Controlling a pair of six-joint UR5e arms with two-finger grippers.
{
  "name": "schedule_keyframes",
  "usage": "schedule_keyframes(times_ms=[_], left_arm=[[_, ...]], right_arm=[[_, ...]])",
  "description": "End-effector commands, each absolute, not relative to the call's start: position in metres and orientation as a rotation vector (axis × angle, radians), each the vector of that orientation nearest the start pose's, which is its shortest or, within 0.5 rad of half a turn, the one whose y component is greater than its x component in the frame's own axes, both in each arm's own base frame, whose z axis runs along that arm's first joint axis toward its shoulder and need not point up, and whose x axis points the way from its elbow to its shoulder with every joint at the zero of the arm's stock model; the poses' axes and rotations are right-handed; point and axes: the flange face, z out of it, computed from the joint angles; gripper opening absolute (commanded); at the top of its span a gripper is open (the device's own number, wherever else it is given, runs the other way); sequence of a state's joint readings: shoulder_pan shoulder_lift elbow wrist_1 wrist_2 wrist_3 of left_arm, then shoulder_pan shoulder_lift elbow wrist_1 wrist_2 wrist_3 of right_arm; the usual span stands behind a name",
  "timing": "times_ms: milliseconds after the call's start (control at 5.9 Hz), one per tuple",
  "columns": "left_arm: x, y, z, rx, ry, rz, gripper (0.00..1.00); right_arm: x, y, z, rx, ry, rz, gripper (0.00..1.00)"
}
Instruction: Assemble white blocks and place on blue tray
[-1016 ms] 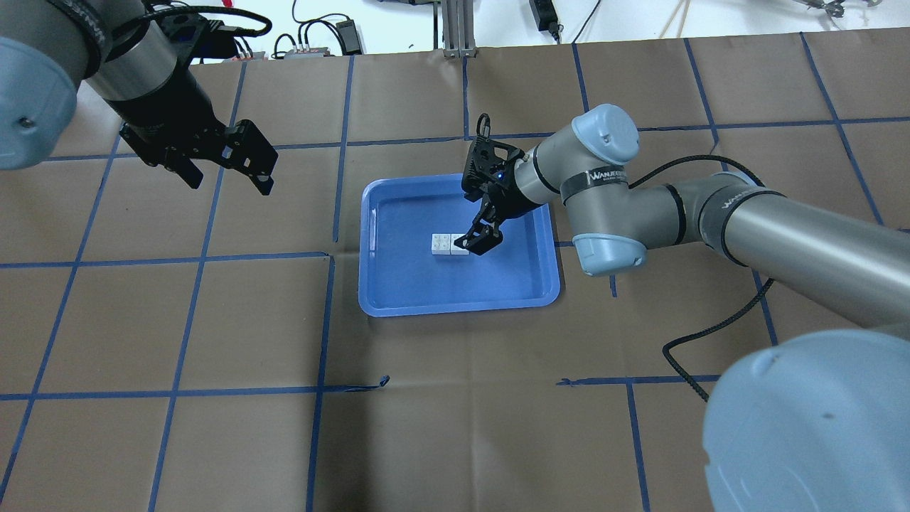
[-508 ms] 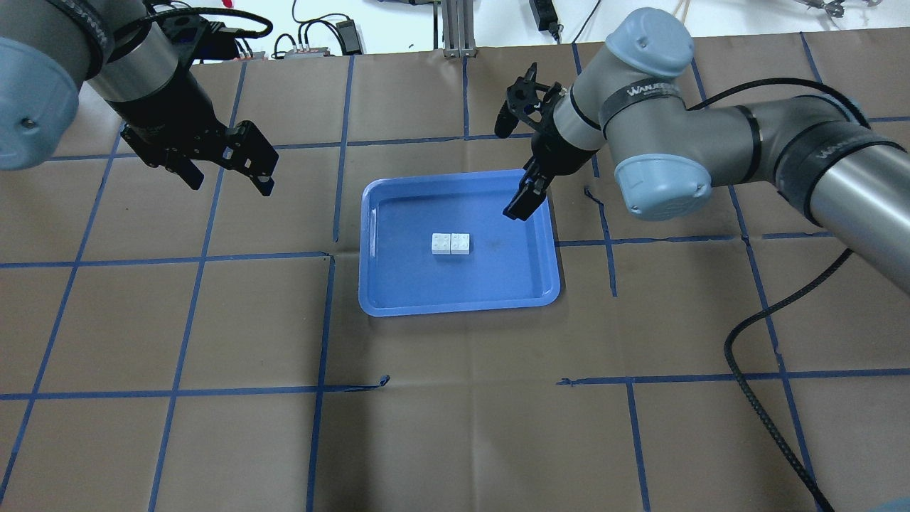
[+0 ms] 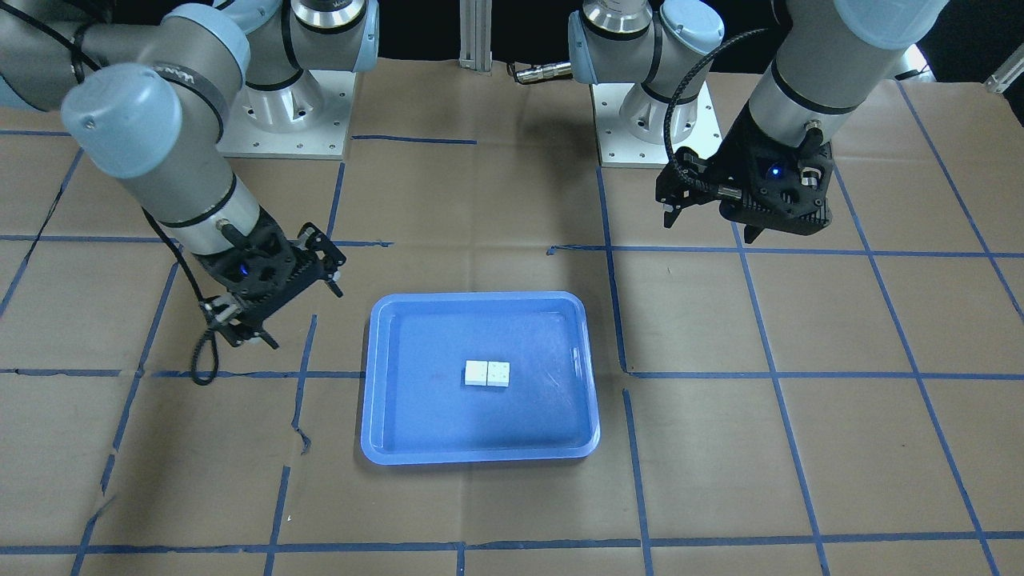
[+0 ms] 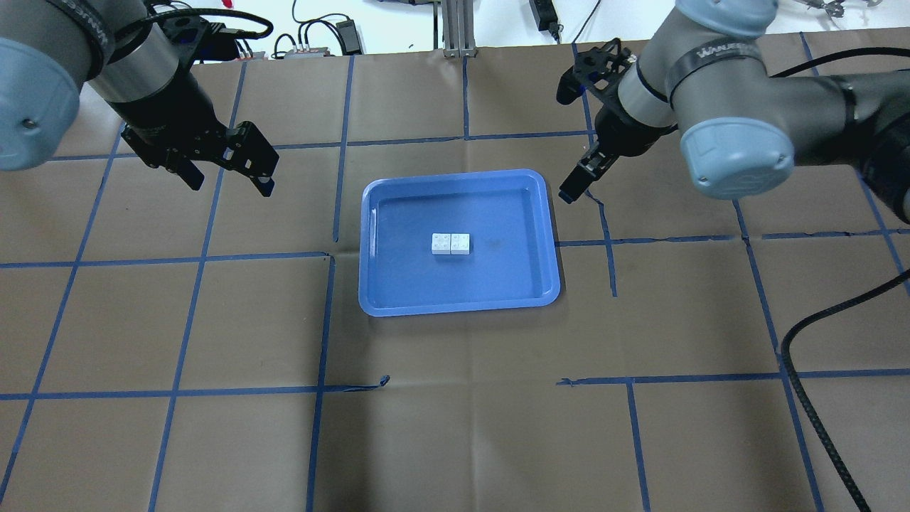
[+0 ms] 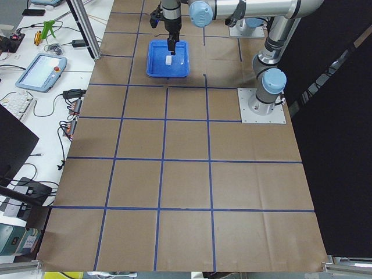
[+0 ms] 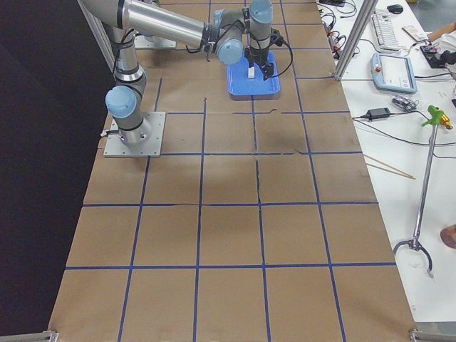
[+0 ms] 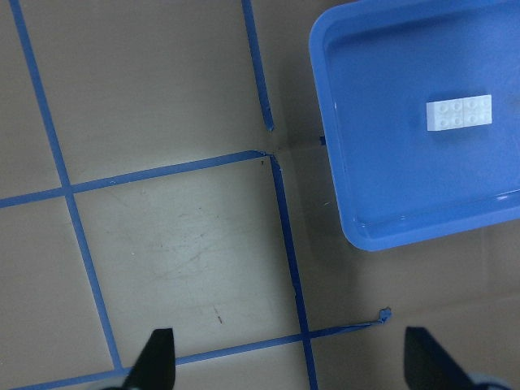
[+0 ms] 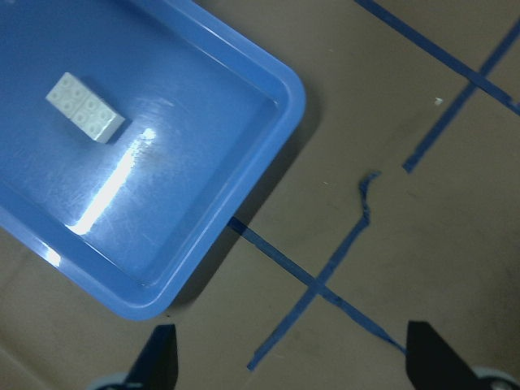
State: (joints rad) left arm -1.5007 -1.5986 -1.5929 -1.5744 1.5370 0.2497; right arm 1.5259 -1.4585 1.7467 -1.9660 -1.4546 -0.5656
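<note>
The two white blocks (image 4: 451,244) are joined side by side and lie flat in the middle of the blue tray (image 4: 498,281). They also show in the front view (image 3: 487,373) and in both wrist views (image 7: 459,113) (image 8: 84,107). My right gripper (image 3: 304,318) is open and empty, raised above the table just outside the tray's right side. My left gripper (image 4: 229,183) is open and empty, held high over the table to the left of the tray (image 7: 390,211).
Brown paper with a blue tape grid (image 4: 323,320) covers the table. The right arm's black cable (image 4: 803,370) hangs over the right side. Both arm bases (image 3: 656,120) stand at the robot's edge of the table.
My right gripper was at the right block in the tray; it has risen and drawn back to the right, past the tray's edge. The blocks stayed put. The left arm has not moved.
</note>
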Motion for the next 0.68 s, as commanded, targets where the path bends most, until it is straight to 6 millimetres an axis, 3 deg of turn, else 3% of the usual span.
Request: schedule_keyframes(times_ms=[0, 339, 508], left_arm=[[-0.101, -0.506, 0.463, 0.284, 3.17, 0.078, 0.99], [-0.101, -0.506, 0.462, 0.284, 3.17, 0.081, 0.99], [-0.101, -0.506, 0.462, 0.284, 3.17, 0.081, 0.99]], right_arm=[[0.107, -0.526, 0.419, -0.309, 3.1, -0.18, 1.0], [0.108, -0.523, 0.503, -0.179, 3.101, 0.014, 1.0], [0.108, -0.52, 0.52, -0.093, 3.106, 0.029, 1.0]])
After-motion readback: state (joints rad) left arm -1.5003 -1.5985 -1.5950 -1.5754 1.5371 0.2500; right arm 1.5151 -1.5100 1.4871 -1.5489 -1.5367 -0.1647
